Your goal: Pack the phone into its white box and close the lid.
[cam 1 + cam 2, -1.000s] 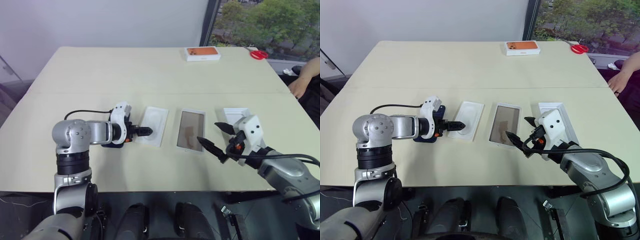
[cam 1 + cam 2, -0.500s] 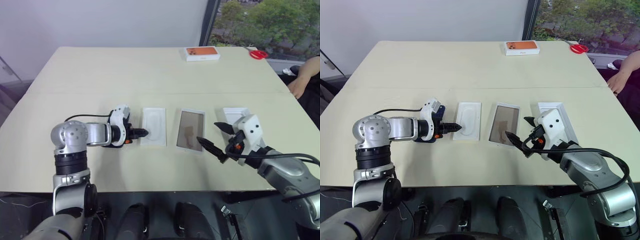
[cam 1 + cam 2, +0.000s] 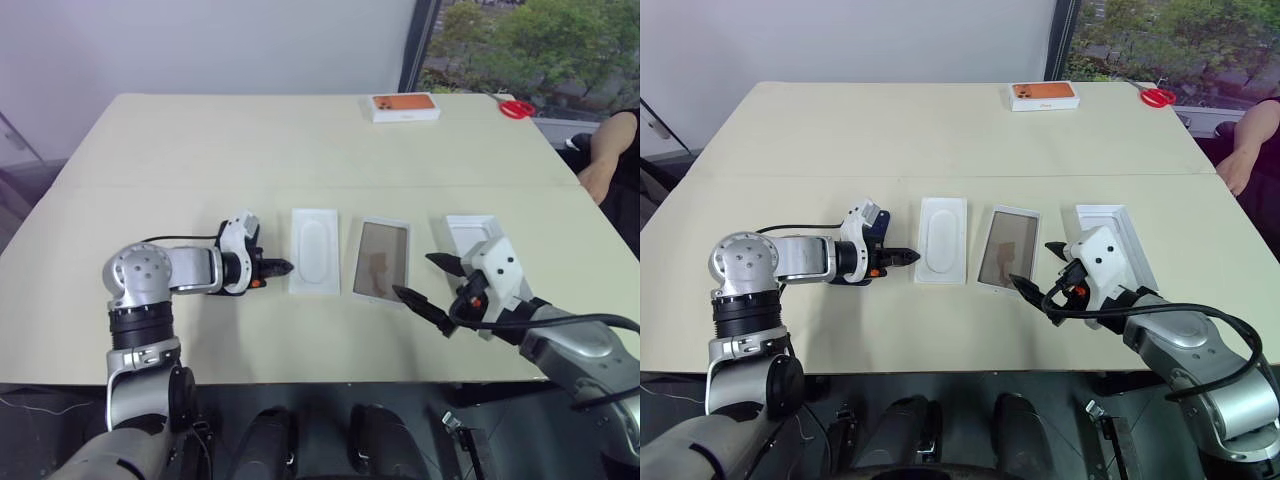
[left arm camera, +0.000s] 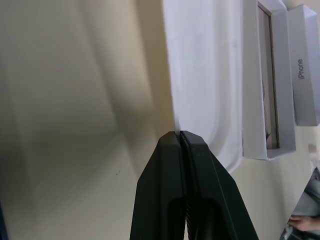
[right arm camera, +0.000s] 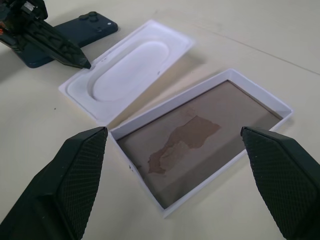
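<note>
The white box point(image 3: 381, 261), an open tray with a brownish inside, lies near the table's front. My right gripper point(image 3: 415, 276) hovers open at its near right corner, with nothing between the fingers point(image 5: 80, 165). The white lid point(image 3: 470, 230) lies right of the tray, partly hidden behind that hand. The dark blue phone point(image 5: 82, 34) lies flat on the left, under my left hand. My left gripper point(image 3: 286, 267) is shut, and its tips point(image 4: 180, 135) sit at the left edge of a flat white insert point(image 3: 314, 250).
The insert, with an oval recess, lies between the phone and the tray. An orange-topped white box point(image 3: 405, 106) and red scissors point(image 3: 517, 108) sit at the far right of the table. A person's arm point(image 3: 603, 165) rests at the right edge.
My left gripper has shut and its tips now sit at the insert's left edge. The insert has turned from tilted to nearly square with the table's front edge. My right gripper has stayed open and in place.
</note>
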Action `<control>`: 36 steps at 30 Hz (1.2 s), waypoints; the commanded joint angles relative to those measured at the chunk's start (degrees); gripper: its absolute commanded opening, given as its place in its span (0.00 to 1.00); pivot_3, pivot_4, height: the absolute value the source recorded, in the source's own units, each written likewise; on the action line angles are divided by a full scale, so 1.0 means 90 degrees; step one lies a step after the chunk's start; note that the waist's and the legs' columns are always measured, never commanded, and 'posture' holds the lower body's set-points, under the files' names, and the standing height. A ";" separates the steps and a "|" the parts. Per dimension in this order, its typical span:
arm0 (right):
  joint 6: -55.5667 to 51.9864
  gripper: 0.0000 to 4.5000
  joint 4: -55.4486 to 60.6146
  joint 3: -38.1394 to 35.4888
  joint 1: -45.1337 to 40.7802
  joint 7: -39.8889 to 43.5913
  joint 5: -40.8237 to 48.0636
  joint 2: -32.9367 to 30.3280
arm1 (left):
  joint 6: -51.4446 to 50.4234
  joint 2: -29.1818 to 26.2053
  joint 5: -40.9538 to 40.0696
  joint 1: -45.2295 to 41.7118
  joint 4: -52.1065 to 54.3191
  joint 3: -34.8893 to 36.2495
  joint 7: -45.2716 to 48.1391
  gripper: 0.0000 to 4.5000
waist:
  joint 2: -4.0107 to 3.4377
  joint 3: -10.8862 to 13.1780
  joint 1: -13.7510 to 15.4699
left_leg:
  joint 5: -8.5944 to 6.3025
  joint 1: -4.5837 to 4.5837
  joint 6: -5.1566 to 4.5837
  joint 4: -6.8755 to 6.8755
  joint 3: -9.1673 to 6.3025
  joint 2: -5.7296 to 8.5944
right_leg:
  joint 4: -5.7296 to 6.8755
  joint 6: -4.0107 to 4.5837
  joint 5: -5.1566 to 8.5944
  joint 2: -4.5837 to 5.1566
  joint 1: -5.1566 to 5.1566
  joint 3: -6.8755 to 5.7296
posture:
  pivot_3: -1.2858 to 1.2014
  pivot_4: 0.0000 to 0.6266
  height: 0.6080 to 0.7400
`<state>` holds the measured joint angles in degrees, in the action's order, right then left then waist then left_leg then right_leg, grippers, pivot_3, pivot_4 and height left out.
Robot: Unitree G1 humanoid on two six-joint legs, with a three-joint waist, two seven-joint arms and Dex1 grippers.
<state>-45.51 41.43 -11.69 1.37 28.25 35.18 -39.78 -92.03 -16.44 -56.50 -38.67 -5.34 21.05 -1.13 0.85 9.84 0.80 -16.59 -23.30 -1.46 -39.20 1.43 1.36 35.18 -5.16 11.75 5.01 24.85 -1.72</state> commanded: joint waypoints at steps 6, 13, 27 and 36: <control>0.0048 1.00 0.0281 -0.0227 0.0065 0.0149 0.0040 -0.0222 | -0.0052 -0.0077 -0.0707 -0.0552 -0.0315 0.0980 -0.0151 0.01 | 0.0001 0.0000 0.0009 | 0.0001 0.0000 0.0001 0.0000 0.0000 0.0000 | 0.0000 0.0000 0.0000 -0.0001 0.0000 -0.0002 | 0.52 0.24 1.00; 0.0137 1.00 0.0184 -0.0675 0.0402 0.0384 -0.0004 -0.0527 | -0.0052 -0.0090 -0.1388 -0.0849 -0.0425 0.0273 -0.0290 0.01 | 0.0003 0.0000 0.0016 | 0.0001 -0.0001 0.0002 -0.0001 0.0000 0.0005 | -0.0002 0.0000 0.0000 0.0004 -0.0003 -0.0002 | 0.52 0.24 1.00; 0.0217 1.00 0.0306 -0.0913 0.0744 0.0372 -0.0132 -0.0505 | -0.0052 0.1746 -0.1354 -0.1738 -0.1074 -0.0313 -0.2445 0.01 | 0.0008 0.0001 -0.0005 | 0.0002 0.0002 0.0003 -0.0002 -0.0001 0.0006 | -0.0001 -0.0001 0.0000 0.0002 -0.0006 0.0000 | 0.52 0.24 1.00; 0.0240 1.00 0.0315 -0.0820 0.0696 0.0284 -0.0162 -0.0442 | -0.0052 0.2062 -0.1395 -0.1839 -0.1203 -0.0174 -0.3073 0.01 | 0.0009 0.0002 0.0019 | 0.0002 0.0000 0.0003 -0.0002 -0.0001 0.0008 | -0.0003 -0.0001 0.0000 0.0001 -0.0007 -0.0002 | 0.52 0.24 1.00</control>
<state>-44.59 41.97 -18.49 8.10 31.10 33.85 -43.91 -92.02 1.74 -68.00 -53.93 -16.81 19.21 -28.23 0.93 9.85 0.97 -16.57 -23.29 -1.44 -39.22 1.42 1.43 35.15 -5.17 11.75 5.02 24.79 -1.74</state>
